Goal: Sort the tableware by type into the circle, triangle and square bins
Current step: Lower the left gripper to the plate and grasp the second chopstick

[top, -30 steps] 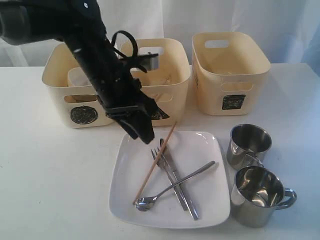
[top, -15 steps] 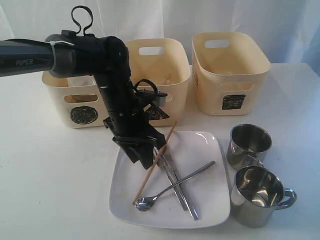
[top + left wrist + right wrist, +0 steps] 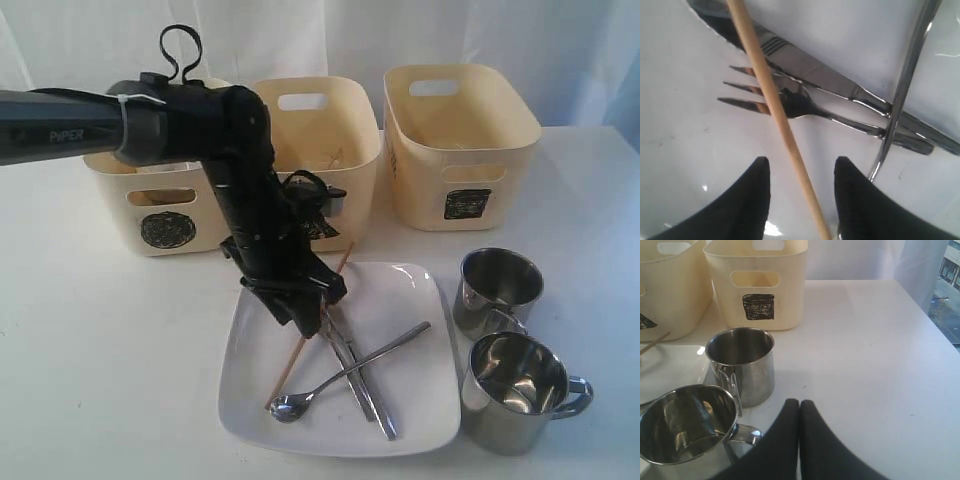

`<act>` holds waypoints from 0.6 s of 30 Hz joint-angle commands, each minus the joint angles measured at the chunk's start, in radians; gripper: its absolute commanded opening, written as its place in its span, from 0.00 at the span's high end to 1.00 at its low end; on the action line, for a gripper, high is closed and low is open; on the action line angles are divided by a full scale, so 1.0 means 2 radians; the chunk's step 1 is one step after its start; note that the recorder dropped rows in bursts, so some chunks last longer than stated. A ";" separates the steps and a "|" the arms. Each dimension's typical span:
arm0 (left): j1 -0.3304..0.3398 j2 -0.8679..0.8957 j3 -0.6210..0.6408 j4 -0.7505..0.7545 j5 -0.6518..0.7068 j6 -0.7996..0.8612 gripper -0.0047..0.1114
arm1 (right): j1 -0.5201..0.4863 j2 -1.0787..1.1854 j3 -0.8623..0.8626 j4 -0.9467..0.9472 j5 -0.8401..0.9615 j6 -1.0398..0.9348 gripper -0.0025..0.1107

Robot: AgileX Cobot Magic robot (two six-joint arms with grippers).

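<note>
a white table is being shown from the front. a large white square plate is sitting near its middle, and cutlery is lying on it: a wooden chopstick, a steel fork, a knife and a spoon. the fork's tines are being crossed by the chopstick, and the knife and fork are being crossed by the spoon's handle.

the left gripper is being held low over the far left part of the plate, tilted downward, with its black fingers spread apart. the chopstick is being straddled by them, running through the gap without being touched by either finger, so nothing is being clamped.

two steel handled mugs, one behind the other, are standing upright just right of the plate. three cream bins are lined up behind: the circle bin, the triangle bin and the square bin.

the right gripper is being held over the table near the mugs, its fingers pressed together on nothing.
</note>
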State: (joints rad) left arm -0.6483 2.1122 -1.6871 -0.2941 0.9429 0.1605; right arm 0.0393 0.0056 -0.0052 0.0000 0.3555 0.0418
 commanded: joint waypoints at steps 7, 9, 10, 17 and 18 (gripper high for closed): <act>-0.031 -0.002 0.001 0.088 -0.021 -0.054 0.56 | 0.000 -0.003 0.003 0.000 -0.007 -0.002 0.98; -0.032 -0.002 0.001 0.095 -0.026 -0.057 0.56 | 0.000 -0.003 0.003 0.000 -0.007 -0.002 0.98; -0.032 -0.002 0.001 0.095 -0.028 -0.057 0.56 | 0.000 -0.003 0.003 0.000 -0.007 -0.002 0.98; -0.032 -0.002 0.001 0.094 -0.029 -0.067 0.56 | 0.000 -0.003 0.003 0.000 -0.007 -0.002 0.98; -0.032 -0.002 0.001 0.094 -0.029 -0.067 0.56 | 0.000 -0.003 0.003 0.000 -0.007 -0.002 0.98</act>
State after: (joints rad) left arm -0.7078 2.1128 -1.6871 -0.1038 0.8722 0.0410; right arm 0.0393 0.0056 -0.0052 0.0000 0.3555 0.0418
